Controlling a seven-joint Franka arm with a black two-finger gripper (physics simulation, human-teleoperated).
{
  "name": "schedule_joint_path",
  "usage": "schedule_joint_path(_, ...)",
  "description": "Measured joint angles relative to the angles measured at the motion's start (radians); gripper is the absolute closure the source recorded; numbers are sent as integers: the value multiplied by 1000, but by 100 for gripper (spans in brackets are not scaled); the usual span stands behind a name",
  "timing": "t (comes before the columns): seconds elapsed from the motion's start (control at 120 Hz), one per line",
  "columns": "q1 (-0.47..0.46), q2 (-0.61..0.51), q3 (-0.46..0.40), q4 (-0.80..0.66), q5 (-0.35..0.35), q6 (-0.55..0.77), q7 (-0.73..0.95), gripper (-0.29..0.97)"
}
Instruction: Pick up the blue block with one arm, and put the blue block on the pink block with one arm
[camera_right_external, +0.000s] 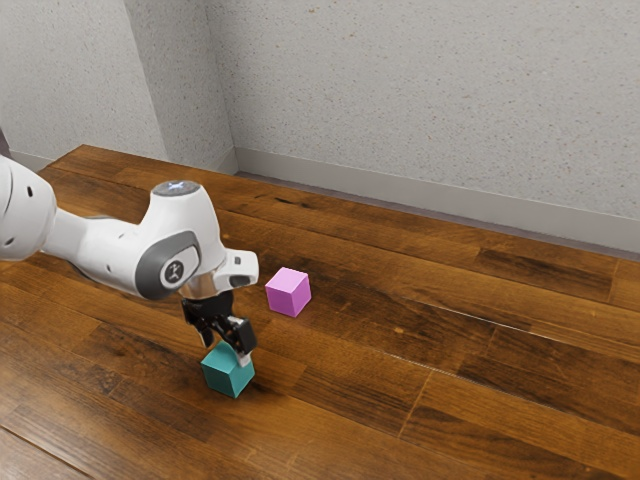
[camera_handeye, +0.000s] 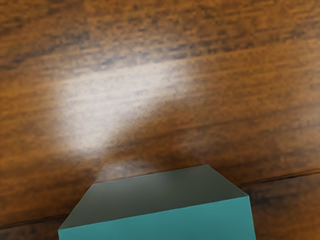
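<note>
The white Franka arm (camera_right_external: 110, 255) enters from the exterior view's left and bends down toward the wooden tabletop (camera_right_external: 480, 340). Its last link tilts so that the black gripper (camera_right_external: 224, 345) points down at the planks.

Directly under the gripper sits the blue block (camera_right_external: 228, 374), a teal-blue cube. The hand is right at the cube's top face, and the cube's shadow lies tight against its base on the wood. From these pictures I cannot tell whether the gripper is clamped on the cube or merely standing over it.

In the wrist view the same blue block (camera_handeye: 160, 210) lies close beneath the hand. 2 of its faces show, a duller side face and a brighter teal top face. Beyond it run dark brown planks (camera_handeye: 150, 60) with a pale patch of glare (camera_handeye: 115, 105) on the grain.

Further toward the exterior view's right and beyond the hand, toward the wall, the pink block (camera_right_external: 288, 291) stands alone on the wood. It is near the gripper but apart from both it and the blue cube, with bare plank between the 2 cubes. Nothing rests on its top face.

Behind the table, a speckled grey wall (camera_right_external: 430, 90) with a pale baseboard (camera_right_external: 430, 195) closes the scene.
</note>
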Motion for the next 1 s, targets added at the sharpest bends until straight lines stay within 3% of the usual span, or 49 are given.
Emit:
schedule_joint_path(0.242,-1,-2,-2,-9,30,12,8,0)
schedule_joint_path(1.0,-1,31,-8,-42,24,76,-3,0)
